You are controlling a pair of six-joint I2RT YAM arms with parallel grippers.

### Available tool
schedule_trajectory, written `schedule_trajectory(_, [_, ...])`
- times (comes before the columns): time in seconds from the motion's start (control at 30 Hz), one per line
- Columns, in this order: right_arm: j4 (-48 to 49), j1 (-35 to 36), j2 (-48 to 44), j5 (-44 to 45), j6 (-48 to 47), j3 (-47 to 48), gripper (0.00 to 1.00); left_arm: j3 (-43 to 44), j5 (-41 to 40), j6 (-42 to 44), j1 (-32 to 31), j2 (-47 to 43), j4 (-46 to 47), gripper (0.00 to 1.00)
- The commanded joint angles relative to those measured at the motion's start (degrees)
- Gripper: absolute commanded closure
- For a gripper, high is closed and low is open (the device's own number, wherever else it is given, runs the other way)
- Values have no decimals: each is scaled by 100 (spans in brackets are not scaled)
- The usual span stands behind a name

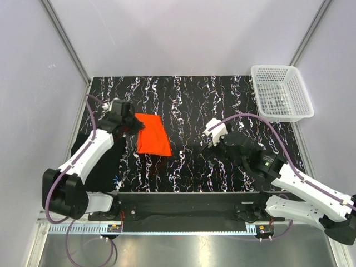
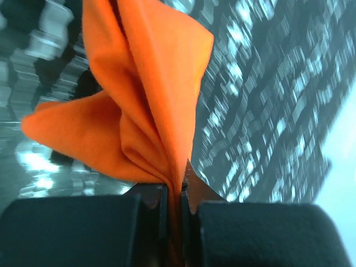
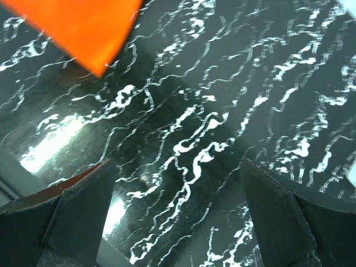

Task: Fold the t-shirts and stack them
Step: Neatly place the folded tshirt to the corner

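Note:
The orange-red t-shirt hangs from my left gripper over the left half of the marbled mat. My left gripper is at its upper left edge, shut on a bunch of the orange cloth, which runs down between the jaws. My right gripper is to the right of the shirt, apart from it, open with only mat between its fingers. A corner of the orange shirt shows at the top left of the right wrist view. A plain black patch, apparently the folded black t-shirt, lies under the left arm.
A white mesh basket stands at the back right corner, partly off the mat. Grey walls close in the back and both sides. The arms' base rail runs along the near edge.

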Motion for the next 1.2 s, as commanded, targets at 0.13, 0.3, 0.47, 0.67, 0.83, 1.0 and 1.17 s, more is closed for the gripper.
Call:
schedule_trajectory(0.13, [-9, -16, 268, -648, 274, 271, 0, 1403, -1321, 231, 664, 16, -1624, 100])
schedule_trajectory(0.3, [45, -16, 268, -789, 160, 130, 0, 2036, -1542, 652, 1042, 200, -2030, 100])
schedule_trajectory(0.47, [80, -16, 215, -816, 159, 7, 0, 2475, -1533, 969, 1490, 350, -2320, 100])
schedule_trajectory(0.67, [115, -16, 268, -877, 160, -46, 0, 2573, -1472, 1224, 2184, 246, -2759, 100])
schedule_trajectory(0.83, [194, -16, 400, -939, 116, -20, 0, 2362, -1340, 1514, 2685, 70, -2821, 100])
schedule_trajectory(1.0, [247, -8, 514, -1035, 124, -2, 0, 2064, -1252, 1637, 2932, -54, -2839, 100])
schedule_trajectory(1.17, [291, -16, 540, -1062, 124, -55, 0, 2106, -1094, 1760, 3152, 43, -2821, 100])
